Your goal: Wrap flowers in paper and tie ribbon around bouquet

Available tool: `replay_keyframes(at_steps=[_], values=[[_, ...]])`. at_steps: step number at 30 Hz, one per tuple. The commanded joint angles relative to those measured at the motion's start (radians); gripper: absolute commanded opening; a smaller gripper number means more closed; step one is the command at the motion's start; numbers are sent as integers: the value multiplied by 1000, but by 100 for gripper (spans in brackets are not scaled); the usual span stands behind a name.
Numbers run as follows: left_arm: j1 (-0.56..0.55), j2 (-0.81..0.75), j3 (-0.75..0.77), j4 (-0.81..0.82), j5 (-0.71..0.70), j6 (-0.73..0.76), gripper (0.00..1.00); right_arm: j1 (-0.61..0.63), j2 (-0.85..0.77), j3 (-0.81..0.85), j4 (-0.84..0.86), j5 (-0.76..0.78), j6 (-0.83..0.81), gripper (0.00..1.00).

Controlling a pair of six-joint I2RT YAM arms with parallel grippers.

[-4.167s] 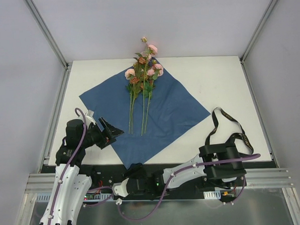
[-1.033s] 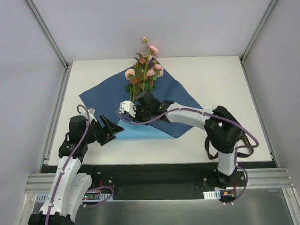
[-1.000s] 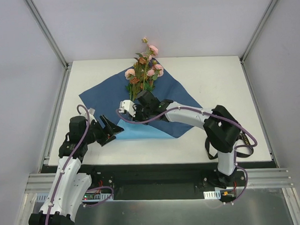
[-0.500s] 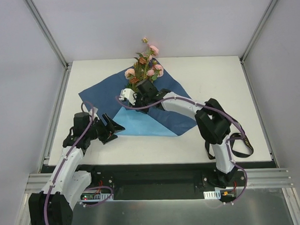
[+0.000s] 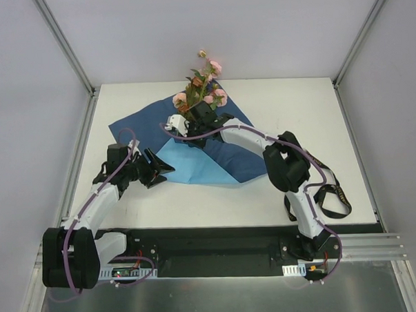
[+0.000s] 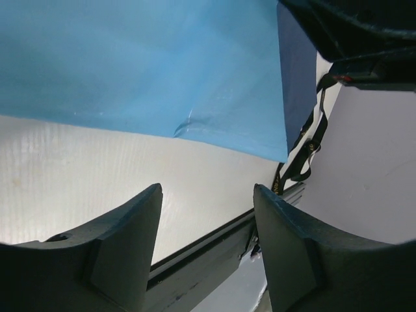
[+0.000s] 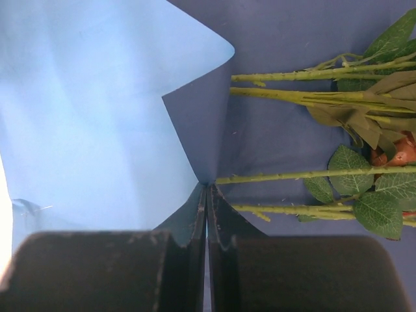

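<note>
The flowers (image 5: 202,84) lie at the table's far middle on the paper (image 5: 239,154), blooms away from me. The paper's navy face is up and its near corner is folded back, showing a light blue flap (image 5: 195,167). My right gripper (image 5: 193,131) is shut on that folded corner above the green stems (image 7: 286,174). In the right wrist view the jaws (image 7: 207,187) pinch the paper at the fold. My left gripper (image 5: 165,174) stands open at the flap's left end with nothing between its fingers (image 6: 123,240). The black ribbon (image 5: 332,195) lies at the near right.
The white table (image 5: 303,110) is bounded by grey walls and metal frame posts (image 5: 65,45). My right arm (image 5: 284,163) reaches over the paper's right half. The table's near edge and black rail (image 6: 214,240) show below the left gripper.
My right gripper has carried the paper's corner farther away over the stems, widening the light blue flap. My left arm has reached farther in beside the flap.
</note>
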Motion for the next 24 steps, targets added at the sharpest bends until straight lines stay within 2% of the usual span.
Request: replay_keyframes(at_steps=[1,7,15,19,20,23,24], values=[[0,62,63,89,17,-7,56,-9,21,61,-35,-57,-54,0],[0,171,92,138,-41,-18,41,-18,49,95,-46,-89,-57,0],[2,282,98,170,-229,-13,20,-21,93,150,-63,-89,-65,1],[0,348,89,192,-280,-21,1,-21,104,161,-66,-86,-58,0],[-1,380,90,192,-288,-21,0,-21,104,163,-65,-84,-55,1],[2,453,89,192,-297,-45,0,-21,95,161,-66,-71,-22,8],[2,469,92,192,-291,-50,0,-21,87,161,-66,-57,12,19]])
